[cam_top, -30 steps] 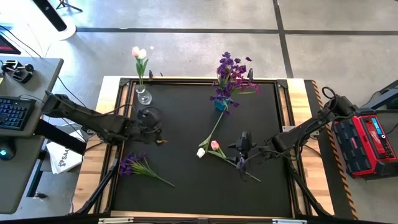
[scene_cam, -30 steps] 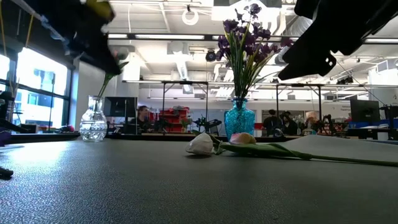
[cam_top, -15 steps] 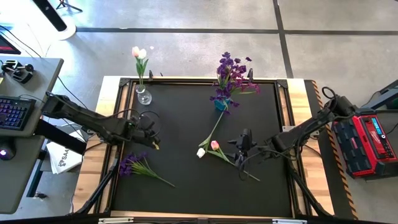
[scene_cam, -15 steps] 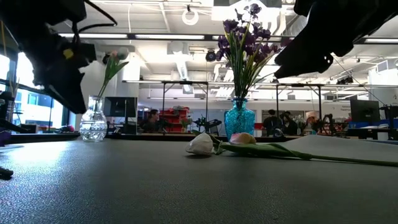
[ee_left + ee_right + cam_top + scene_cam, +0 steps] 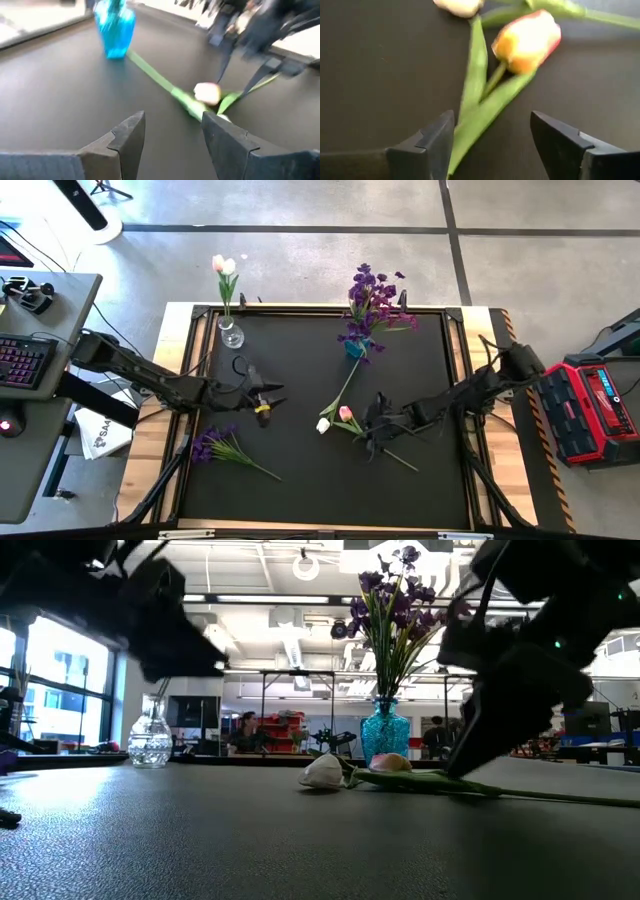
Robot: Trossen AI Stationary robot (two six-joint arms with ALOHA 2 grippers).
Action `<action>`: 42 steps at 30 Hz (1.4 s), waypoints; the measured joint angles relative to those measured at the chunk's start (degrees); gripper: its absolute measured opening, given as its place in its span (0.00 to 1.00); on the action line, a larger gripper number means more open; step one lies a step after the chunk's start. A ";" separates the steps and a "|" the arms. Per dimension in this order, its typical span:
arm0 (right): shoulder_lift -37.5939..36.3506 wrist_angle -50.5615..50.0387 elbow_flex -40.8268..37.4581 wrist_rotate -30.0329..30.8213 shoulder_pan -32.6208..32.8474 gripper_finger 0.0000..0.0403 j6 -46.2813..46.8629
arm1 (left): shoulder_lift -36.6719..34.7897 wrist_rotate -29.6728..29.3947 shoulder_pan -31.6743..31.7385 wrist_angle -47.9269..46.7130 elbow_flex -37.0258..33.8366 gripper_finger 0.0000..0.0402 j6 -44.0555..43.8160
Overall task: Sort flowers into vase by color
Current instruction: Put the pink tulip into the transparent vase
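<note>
Hovering my open right gripper over the pink tulip, I judge it light and crushable: grip the limp green stem, never the bud.

right gripper fingers spread over green stem, pink tulip bud ahead, white bud beyond

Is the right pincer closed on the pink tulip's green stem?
No; the right pincer is open, its fingers either side of the untouched pink tulip's green stem.
</note>
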 joint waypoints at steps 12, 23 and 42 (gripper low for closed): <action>4.78 0.82 0.24 -0.35 0.09 0.29 0.36 | 5.93 0.52 0.02 11.59 0.08 0.46 8.11; -2.67 1.47 -0.44 11.49 0.88 0.04 -12.30 | 8.47 5.43 -1.88 21.01 0.08 0.46 18.04; -10.84 80.59 -16.21 -23.37 -6.81 0.00 -36.80 | 18.17 25.80 0.77 39.75 6.60 0.46 43.47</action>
